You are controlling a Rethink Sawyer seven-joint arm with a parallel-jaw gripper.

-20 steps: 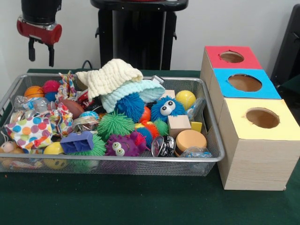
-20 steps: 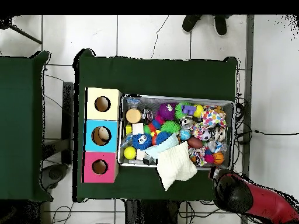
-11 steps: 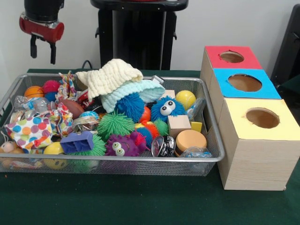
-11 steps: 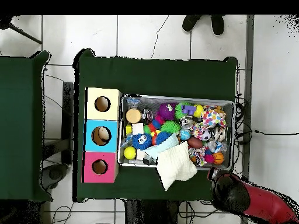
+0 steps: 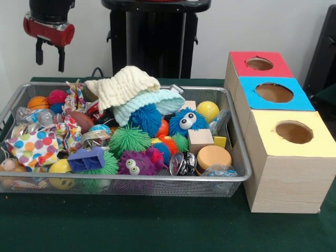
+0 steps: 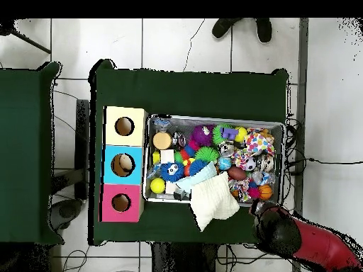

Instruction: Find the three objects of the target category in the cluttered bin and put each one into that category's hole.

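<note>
Hanging open, the hand (image 5: 50,54) clears the bin (image 5: 157,181) — above its corner.

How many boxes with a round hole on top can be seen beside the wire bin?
3, in a row beside the bin: the red box farthest back, the blue box in the middle, the yellow box nearest the camera.
</note>
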